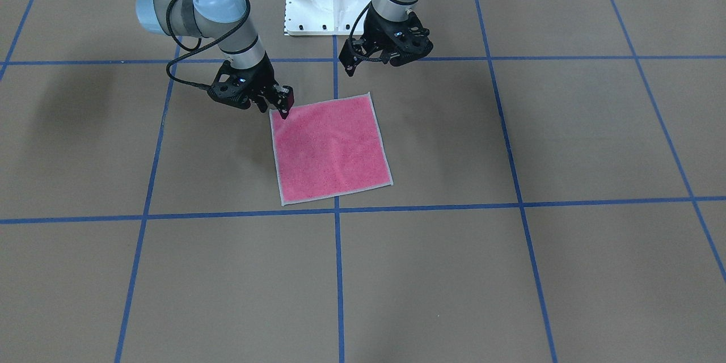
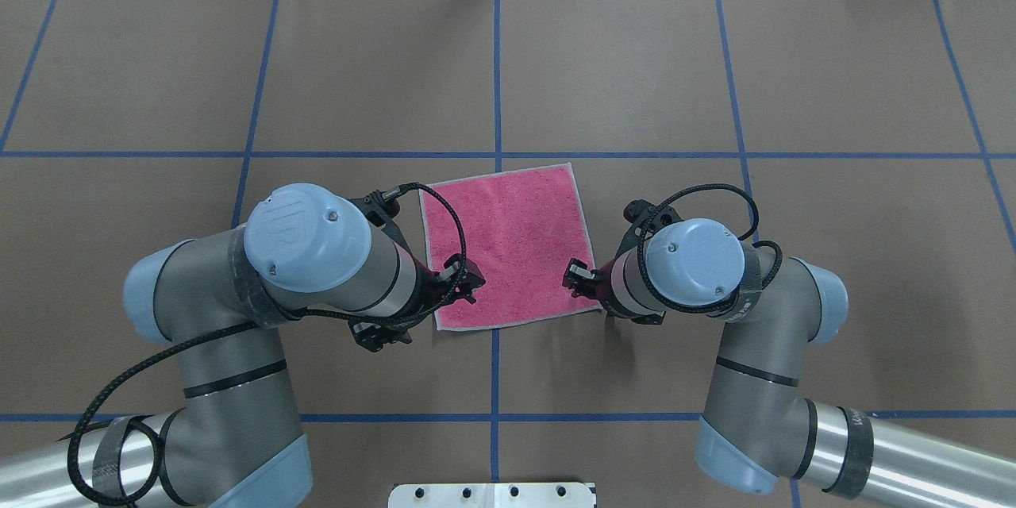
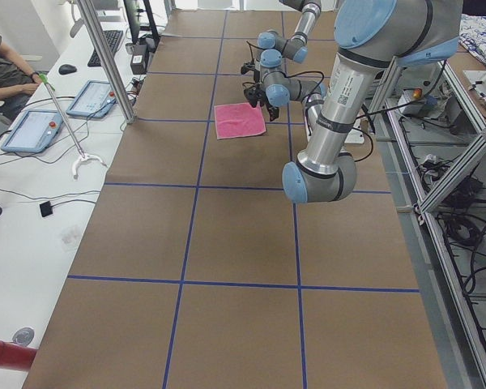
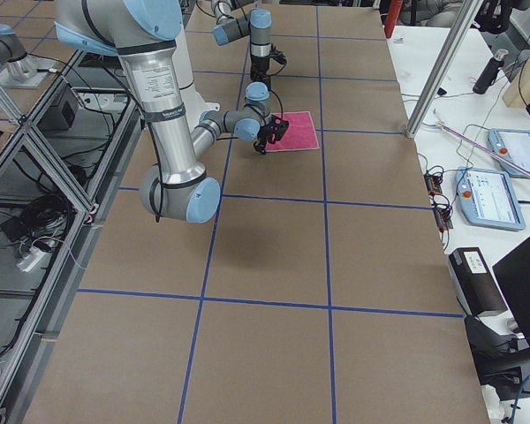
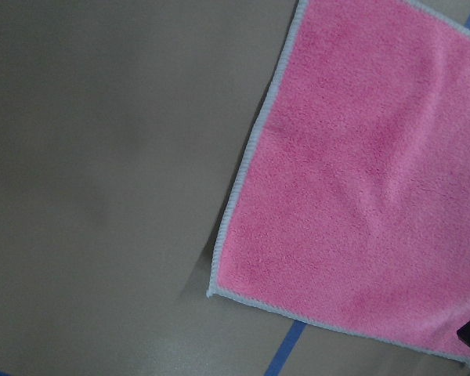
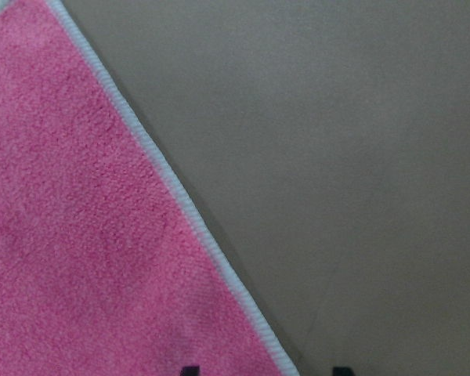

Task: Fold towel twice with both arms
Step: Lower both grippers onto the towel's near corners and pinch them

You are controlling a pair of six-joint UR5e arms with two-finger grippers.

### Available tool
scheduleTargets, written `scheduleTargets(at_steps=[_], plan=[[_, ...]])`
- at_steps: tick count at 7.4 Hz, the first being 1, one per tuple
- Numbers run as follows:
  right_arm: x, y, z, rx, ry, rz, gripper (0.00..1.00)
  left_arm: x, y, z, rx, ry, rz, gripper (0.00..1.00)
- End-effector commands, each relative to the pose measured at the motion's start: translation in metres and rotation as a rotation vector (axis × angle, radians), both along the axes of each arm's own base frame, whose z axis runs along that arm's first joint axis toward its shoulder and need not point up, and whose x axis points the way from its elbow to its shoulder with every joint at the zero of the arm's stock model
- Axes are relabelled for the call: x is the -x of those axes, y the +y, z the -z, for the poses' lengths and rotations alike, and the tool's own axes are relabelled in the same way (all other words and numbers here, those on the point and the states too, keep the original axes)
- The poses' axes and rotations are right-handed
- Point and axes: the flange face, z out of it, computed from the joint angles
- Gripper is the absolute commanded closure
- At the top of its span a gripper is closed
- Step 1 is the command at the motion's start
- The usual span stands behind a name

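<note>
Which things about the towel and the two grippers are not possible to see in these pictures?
- Underside of the towel: it lies flat, pink face up, in every view.
- Whether the right gripper touches the towel's corner: its height is unclear from the front.
- Side views: both grippers too small.

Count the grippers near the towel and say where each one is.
2. The left gripper hovers near the towel's robot-side corner on the robot's left; the right gripper is at the robot-side corner on its right. None appears hidden.
</note>
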Motion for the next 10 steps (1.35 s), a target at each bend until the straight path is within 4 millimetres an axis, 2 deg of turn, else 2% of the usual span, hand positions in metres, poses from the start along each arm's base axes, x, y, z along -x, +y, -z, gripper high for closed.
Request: scheduleTargets(at_steps=[1, 2, 3, 5, 7, 9, 10], plan=[[0.001, 0.001, -0.001, 0.001, 0.001, 0.002, 0.42, 0.000, 0.000, 0.002, 0.005, 0.003, 0.004, 0.00], [0.000, 0.002, 0.002, -0.001, -0.004, 0.002, 0.53, 0.000, 0.000, 0.001, 0.006, 0.001, 0.004, 0.00], [0.000, 0.002, 0.001, -0.001, -0.003, 0.002, 0.71, 0.000, 0.000, 0.001, 0.006, 0.001, 0.004, 0.00], [-0.002, 0.002, -0.004, 0.004, 0.005, 0.001, 0.99, 0.000, 0.000, 0.002, 0.006, 0.003, 0.004, 0.00], [-0.003, 0.002, -0.003, 0.001, 0.001, 0.000, 1.00, 0.001, 0.001, 0.004, 0.017, 0.008, 0.012, 0.00], [-0.010, 0.004, 0.010, -0.007, -0.019, 0.000, 1.00, 0.002, 0.001, 0.003, 0.020, 0.007, 0.014, 0.00], [-0.013, 0.004, 0.012, -0.008, -0.023, -0.002, 1.00, 0.001, 0.000, -0.004, 0.049, -0.011, 0.046, 0.00]])
